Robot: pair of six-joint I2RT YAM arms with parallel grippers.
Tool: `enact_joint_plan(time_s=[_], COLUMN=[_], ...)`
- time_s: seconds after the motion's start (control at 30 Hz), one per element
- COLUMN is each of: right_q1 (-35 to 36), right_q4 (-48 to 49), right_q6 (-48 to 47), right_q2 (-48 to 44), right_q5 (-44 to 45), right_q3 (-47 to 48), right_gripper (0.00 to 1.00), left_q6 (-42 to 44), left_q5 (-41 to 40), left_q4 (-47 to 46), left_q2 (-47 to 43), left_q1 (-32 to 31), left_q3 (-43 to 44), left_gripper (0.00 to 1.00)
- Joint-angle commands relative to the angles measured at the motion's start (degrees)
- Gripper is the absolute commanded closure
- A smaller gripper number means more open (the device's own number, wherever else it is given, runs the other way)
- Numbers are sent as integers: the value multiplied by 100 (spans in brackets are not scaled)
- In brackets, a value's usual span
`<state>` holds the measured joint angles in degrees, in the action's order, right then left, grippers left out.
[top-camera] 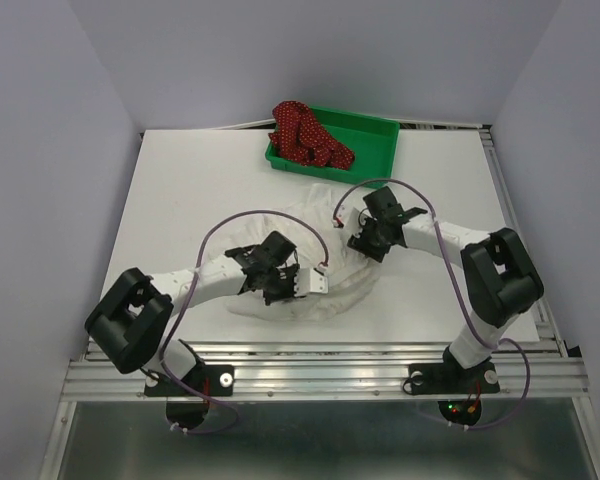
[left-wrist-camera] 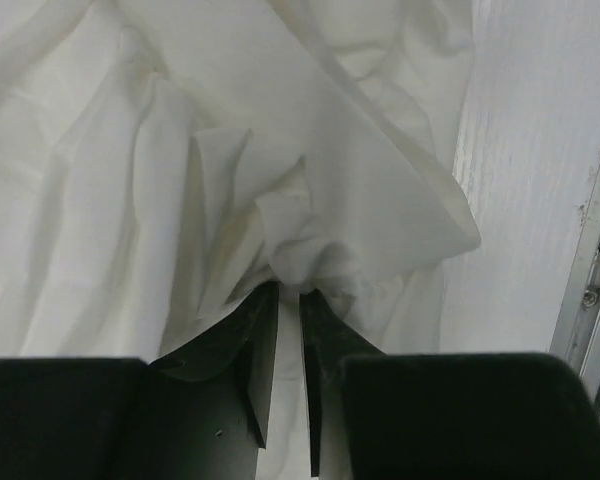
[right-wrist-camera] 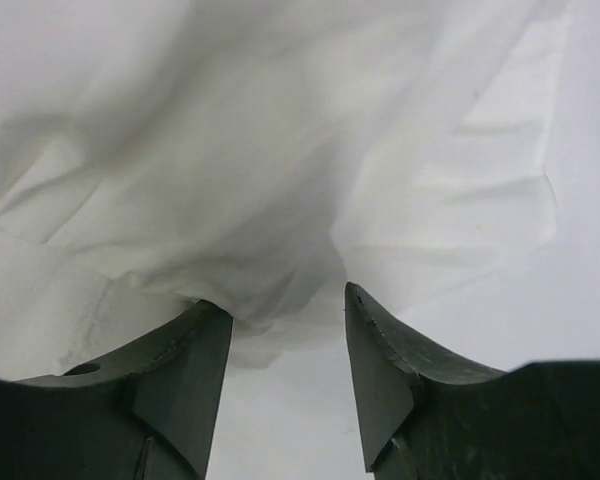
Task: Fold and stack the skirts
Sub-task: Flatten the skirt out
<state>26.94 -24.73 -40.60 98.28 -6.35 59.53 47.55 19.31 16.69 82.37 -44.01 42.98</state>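
My left gripper (left-wrist-camera: 288,292) is letting go of a fold of the white ruffled cloth skirt (left-wrist-camera: 180,180); my right gripper (right-wrist-camera: 285,300) is standing spread at its edge. That skirt is lying just nearside of the green plastic tray (top-camera: 377,137), which is holding the dark red dotted skirt (top-camera: 305,135).

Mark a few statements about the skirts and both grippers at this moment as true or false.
1. The left gripper is letting go of a bunch of the white skirt. True.
2. The dark red skirt lies in the green tray. True.
3. The white skirt lies neatly folded in the tray. False: it lies rumpled on the table.
4. The right gripper is clamped fully shut. False: its jaws stand apart at the white cloth.
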Motion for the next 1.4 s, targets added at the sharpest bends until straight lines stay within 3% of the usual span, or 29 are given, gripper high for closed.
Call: enact_joint_plan(time_s=[0.0, 0.03, 0.13, 0.27, 0.37, 0.47, 0.53, 0.67, 0.8, 0.83, 1.17, 1.37], right_q1=[-258, -311, -312, -312, -312, -312, -312, -733, -1172, -1173, -1226, -1226], right_q4=[1347, 1392, 1348, -52, -1161, -1683, -1667, -332, -269, -260, -357, 90], right_q6=[-615, -668, -853, -293, 166, -324, -1412, -3465, -4593, -4771, -6477, -6715], right_q2=[-291, -527, -984, -1531, -1234, -1039, -1222, -2154, -2024, -1893, -1259, -1223], right_q5=[126, -92, -322, -1033, -1079, -834, -789, -1482, -2211, -2369, -3188, -3495], right_q3=[296, 331, 367, 927, 1578, 1668, 1370, -332, -469, -460, -537, -960], right_gripper=[44, 41, 37, 36, 37, 39, 34, 19, 15, 14, 9, 11], left_q6=[9, -183, -815, -2018, -2521, -2620, -2418, -2084, -1908, -1864, -1784, -1846], left_q5=[510, 843, 1180, 761, 512, 1003, 865, 4, -516, -629, -621, -806], left_q4=[123, 255, 160, -209, -114, 376, 441, 397, 335, 326, 72, -43], left_q2=[51, -53, -501, -1502, -1601, -1496, -1566, -1610, -1347, -1216, -846, -696], left_q1=[-177, -283, -257, 163, 715, 885, 483, -379, -960, -1134, -1338, -1619], left_q3=[596, 832, 1106, 1160, 1265, 1345, 1135, 704, 492, 440, 263, 272], left_gripper=[72, 65, 56, 43, 42, 38, 34, 29, 27, 22, 16, 15])
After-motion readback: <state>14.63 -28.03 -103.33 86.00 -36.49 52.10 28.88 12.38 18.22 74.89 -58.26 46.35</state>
